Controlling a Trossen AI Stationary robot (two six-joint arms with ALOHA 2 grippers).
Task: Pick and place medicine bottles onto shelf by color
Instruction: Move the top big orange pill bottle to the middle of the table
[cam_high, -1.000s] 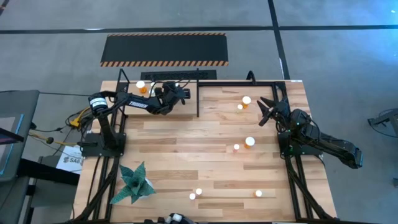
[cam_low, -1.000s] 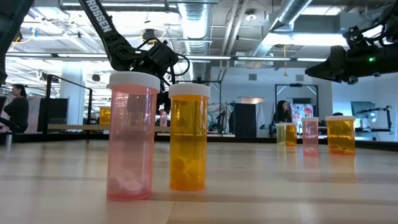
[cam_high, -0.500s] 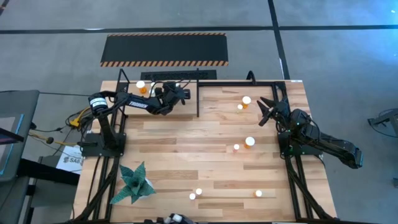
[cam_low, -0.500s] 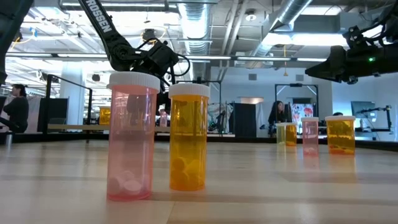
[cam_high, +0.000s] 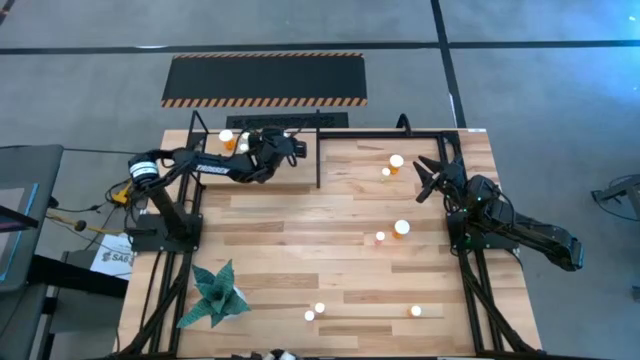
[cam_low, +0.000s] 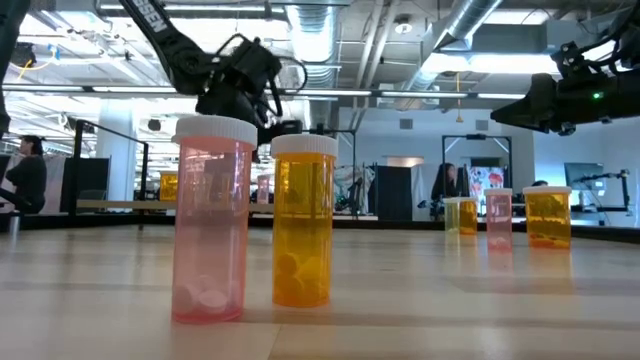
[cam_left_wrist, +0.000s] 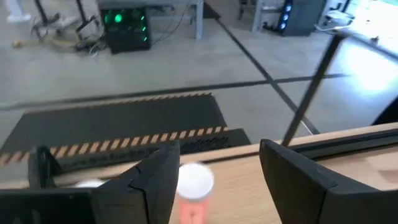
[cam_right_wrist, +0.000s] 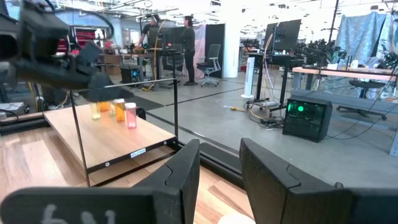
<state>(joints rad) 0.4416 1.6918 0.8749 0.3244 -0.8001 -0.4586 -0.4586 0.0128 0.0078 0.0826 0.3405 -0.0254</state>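
Note:
My left gripper (cam_high: 287, 150) hangs open over the shelf (cam_high: 300, 174), the wooden board with black posts at the table's far left. A pink medicine bottle (cam_left_wrist: 194, 190) with a white cap stands upright on the shelf below the fingers, close to one of them. Other bottles (cam_high: 229, 140) stand at the shelf's left end; the right wrist view shows several in a row (cam_right_wrist: 117, 109). More bottles stand loose on the table: (cam_high: 397, 162), (cam_high: 402, 228), (cam_high: 315, 312), (cam_high: 416, 311). My right gripper (cam_high: 424, 181) waits partly open near the table's right edge.
A green paper plant (cam_high: 217, 292) lies at the table's near left. The shelf's black rail (cam_high: 319, 160) stands between the shelf and the open table. A pink bottle (cam_low: 212, 220) and an orange bottle (cam_low: 303, 220) stand close to the low camera.
My left gripper has opened and gone up from the shelf, rolling a little. The pink bottle stays standing on the shelf under it.

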